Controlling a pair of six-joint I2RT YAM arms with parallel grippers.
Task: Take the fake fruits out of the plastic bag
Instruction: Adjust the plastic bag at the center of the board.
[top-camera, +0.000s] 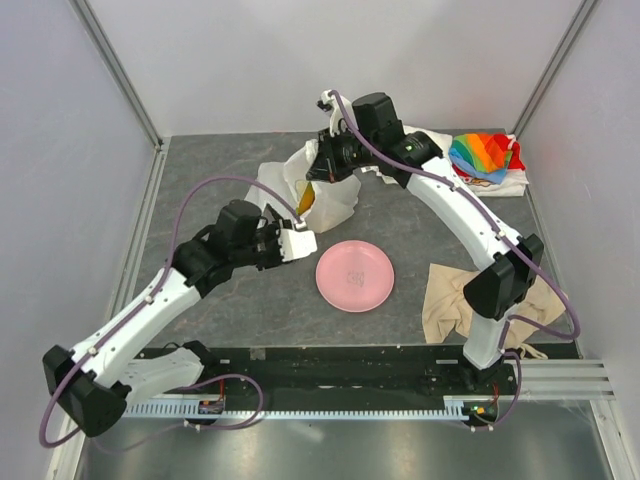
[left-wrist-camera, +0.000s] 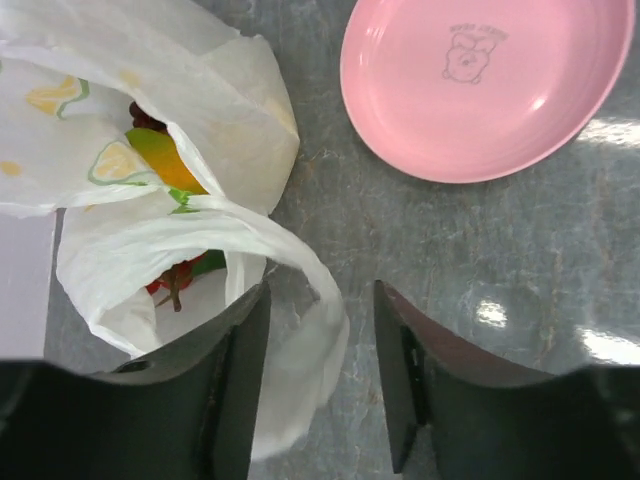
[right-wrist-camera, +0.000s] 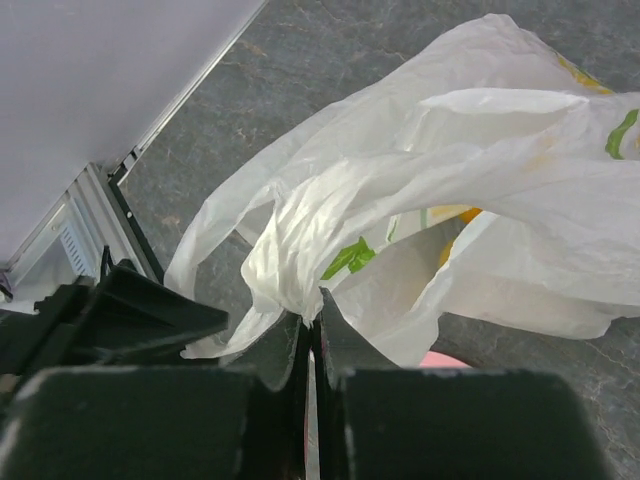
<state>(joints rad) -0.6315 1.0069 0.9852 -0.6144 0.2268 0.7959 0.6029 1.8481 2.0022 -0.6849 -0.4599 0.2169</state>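
Currently the plastic bag (right-wrist-camera: 420, 200), fake fruits (left-wrist-camera: 165, 162) inside, is pinched by the right gripper (right-wrist-camera: 310, 335); the left gripper (left-wrist-camera: 320, 325) is about half open and closing at its mouth, where loose film could be snagged instead of fruit.

No text can be read with certainty. On the pink plate (left-wrist-camera: 400, 110), a faint cartoon figure (left-wrist-camera: 468, 58) is printed near the centre. A short line of lettering (left-wrist-camera: 478, 30) at its 12 o'clock is too small to read. The plastic bag (left-wrist-camera: 215, 90) carries only green-and-yellow fruit motifs (left-wrist-camera: 115, 165).
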